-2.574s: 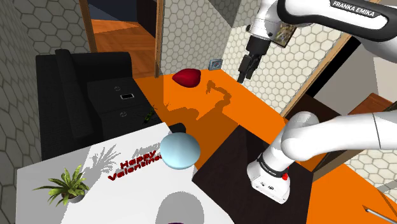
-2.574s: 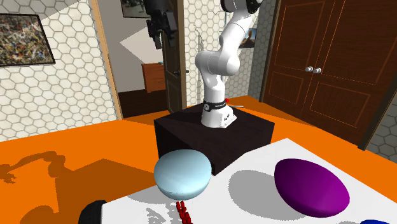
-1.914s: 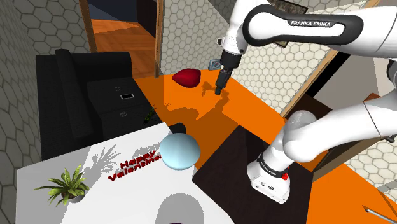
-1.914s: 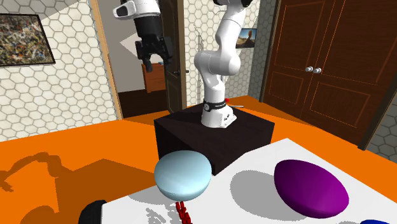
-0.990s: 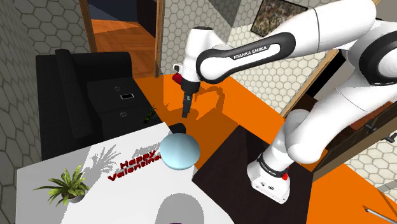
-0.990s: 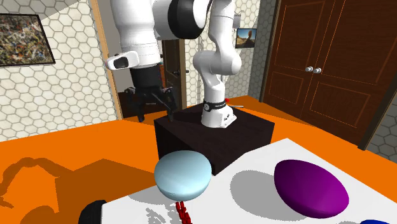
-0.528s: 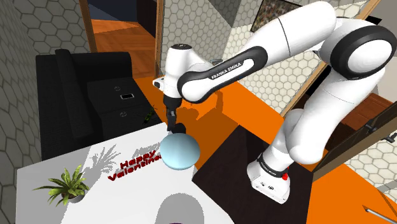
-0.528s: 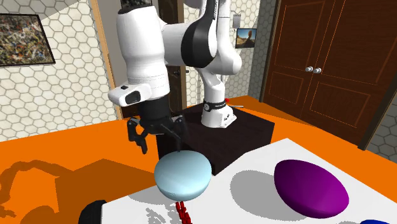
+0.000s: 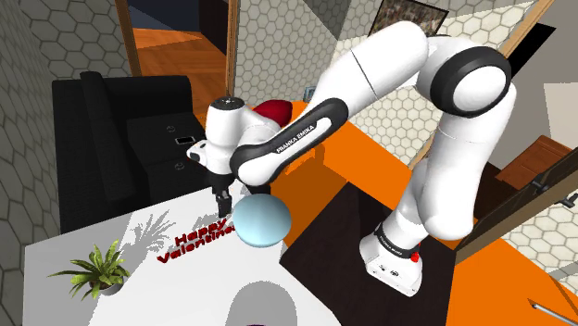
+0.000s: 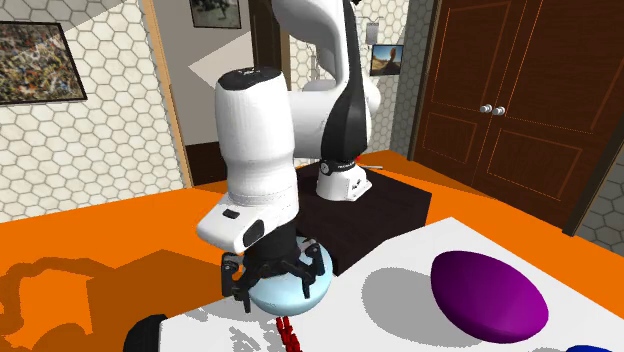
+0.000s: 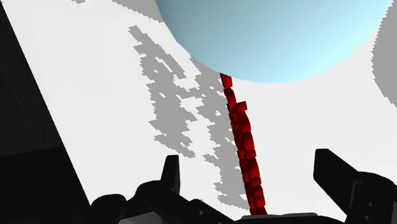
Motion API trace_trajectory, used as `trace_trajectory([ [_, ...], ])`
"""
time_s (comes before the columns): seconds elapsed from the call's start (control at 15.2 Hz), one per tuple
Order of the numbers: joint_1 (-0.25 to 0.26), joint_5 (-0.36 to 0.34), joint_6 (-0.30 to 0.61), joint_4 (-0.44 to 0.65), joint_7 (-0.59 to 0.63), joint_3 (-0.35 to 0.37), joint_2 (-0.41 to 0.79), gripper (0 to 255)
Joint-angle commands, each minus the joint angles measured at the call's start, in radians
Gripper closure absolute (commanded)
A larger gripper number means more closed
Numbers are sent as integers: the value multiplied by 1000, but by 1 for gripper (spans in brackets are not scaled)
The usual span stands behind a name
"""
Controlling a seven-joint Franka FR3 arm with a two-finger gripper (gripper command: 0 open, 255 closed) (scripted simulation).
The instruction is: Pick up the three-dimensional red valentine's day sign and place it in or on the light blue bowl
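Note:
The red "Happy Valentine" sign [image 9: 193, 241] stands upright on the white table [image 9: 130, 306], one end beside the light blue bowl [image 9: 264, 222]. In the second exterior view the sign [image 10: 289, 336] peeks out below the bowl [image 10: 318, 281]. My gripper [image 9: 223, 207] hangs open just above the sign's end nearest the bowl. In the wrist view the sign [image 11: 245, 145] runs as a red strip from the bowl [image 11: 273, 38] down between my fingers [image 11: 170, 174], which stand apart and touch nothing. The open gripper [image 10: 272, 294] covers part of the bowl.
A potted plant [image 9: 98, 269] stands near the table's front corner. A purple dome [image 10: 489, 295] sits on the table to the second exterior view's right. A black sofa [image 9: 120, 139] lies behind the table, and the dark stand [image 9: 338, 236] is beside the bowl.
The arm has swung from high by the far wall down and toward the table. The open gripper now hovers low over the sign beside the bowl. Sign and bowl have not moved.

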Motion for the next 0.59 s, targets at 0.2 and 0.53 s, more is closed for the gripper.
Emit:
trace_trajectory([
  [0.2, 61, -83, 63, 98, -23, 10, 151, 0],
  [0.53, 89, -117, 104, 135, -22, 2, 227, 0],
])
